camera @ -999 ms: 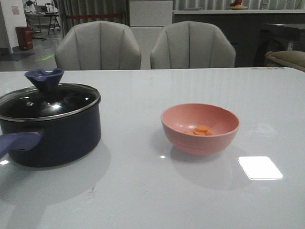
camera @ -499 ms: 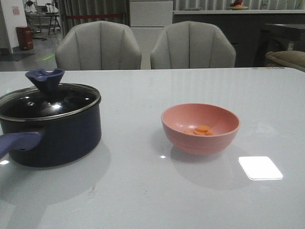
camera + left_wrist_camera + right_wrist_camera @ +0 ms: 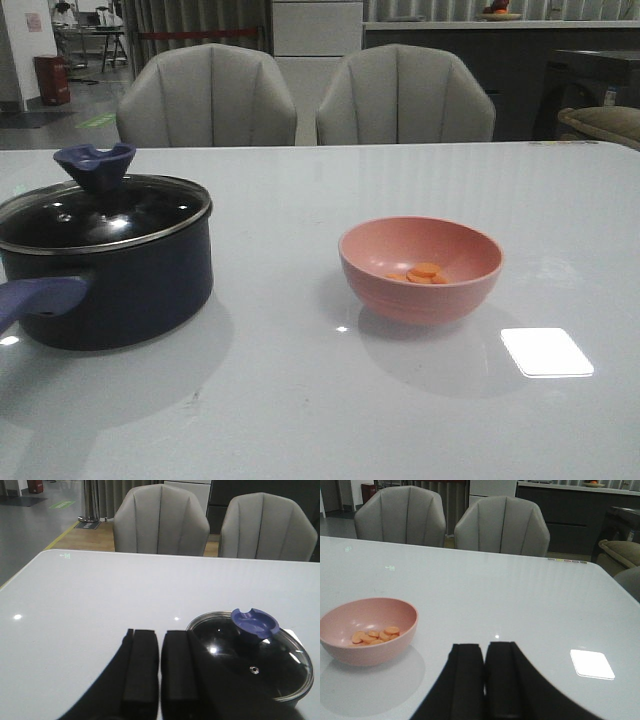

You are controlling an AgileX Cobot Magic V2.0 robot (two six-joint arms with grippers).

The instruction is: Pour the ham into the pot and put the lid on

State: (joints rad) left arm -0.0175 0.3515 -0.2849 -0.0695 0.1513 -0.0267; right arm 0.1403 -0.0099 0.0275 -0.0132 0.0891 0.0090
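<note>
**A:** ok what's the layout? Starting with the big stuff.

**B:** Big white table, glossy, with two grey chairs behind its far edge. I'll use the pot as the anchor. It's a dark navy saucepan on the robot's left part of the table, with its blue-purple handle sticking out toward the near-left side.

**A:** lid on or off?

**B:** On. The lid sits flat on the pot's rim, dark glass with a metal edge, and the flared blue-purple knob is up top. The left wrist view shows it seated all round.

**A:** and the ham?

**B:** Not in the pot. The ham is a few orange slices lying in the bottom of a pink bowl, which stands well to the right of the pot, not touching it. There's also a bright light patch on the table, further right of the bowl and nearer the robot.

**A:** grippers?

**B:** Left gripper hangs above the table just beside the pot, pads pressed nearly together, gripping nothing. Right gripper is far from the pot, off to the right of the bowl, fingers pressed together too, also empty.
</note>
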